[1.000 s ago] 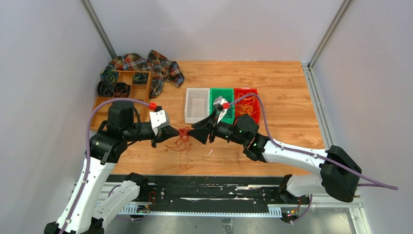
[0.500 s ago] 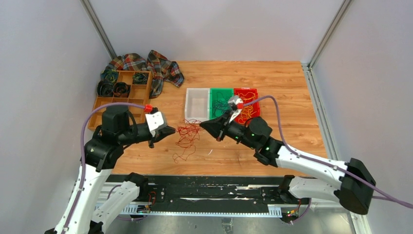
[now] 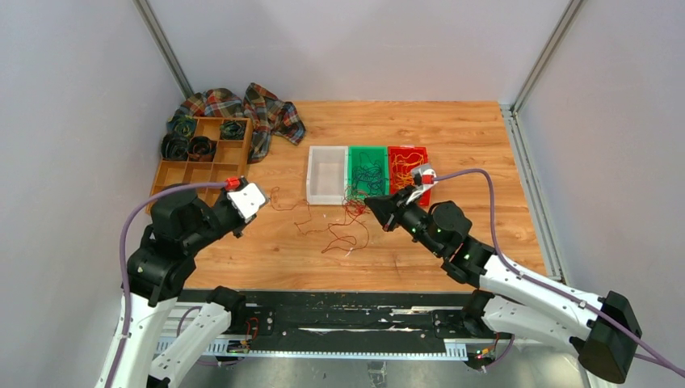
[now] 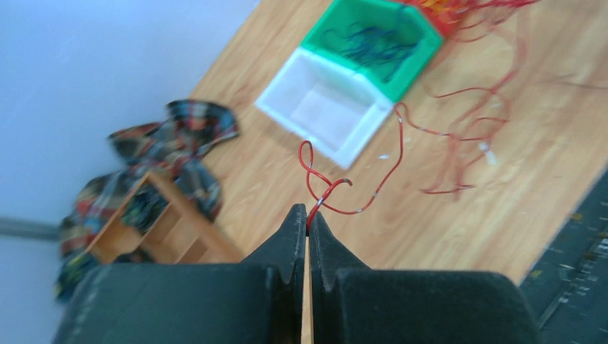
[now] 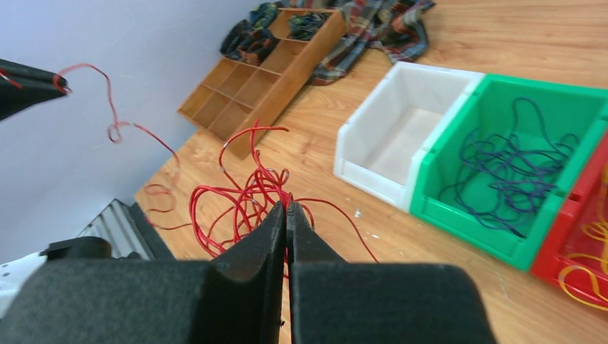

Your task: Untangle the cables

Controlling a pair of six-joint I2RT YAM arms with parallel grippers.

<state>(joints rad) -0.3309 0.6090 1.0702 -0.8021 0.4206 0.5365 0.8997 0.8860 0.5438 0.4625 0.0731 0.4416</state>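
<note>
Both arms have their fingers pressed tight together, each on red wire. The left gripper (image 4: 307, 213) pinches the end of one single strand of the red cables (image 3: 343, 230) right at its tips; in the left wrist view that strand curls into a small loop just past the fingers (image 4: 287, 240) and then swings away toward the bins. The right gripper (image 5: 286, 209) is clamped into the thick of the red tangle, with loops spilling out to the left and below its tips. Whether the bunch rests on the wood or hangs just off it is hard to say.

From above, the tangle sits in front of the white bin (image 3: 326, 149) and the green bin (image 3: 367, 149), with the one strand strung out leftward to the left gripper. The two grippers are well apart. The dark blue cables (image 5: 502, 168) lie in the green bin, and the yellow-orange cables (image 3: 406, 168) in the red bin (image 3: 423, 150).

For room: the table (image 3: 468, 137) shows bare wood to the right of the red bin and behind the bins. The near edge runs just below the tangle. The left gripper is near the wooden tray (image 3: 220, 142), with a plaid cloth (image 3: 266, 109) behind it, and walls (image 3: 73, 121) close in both sides.
</note>
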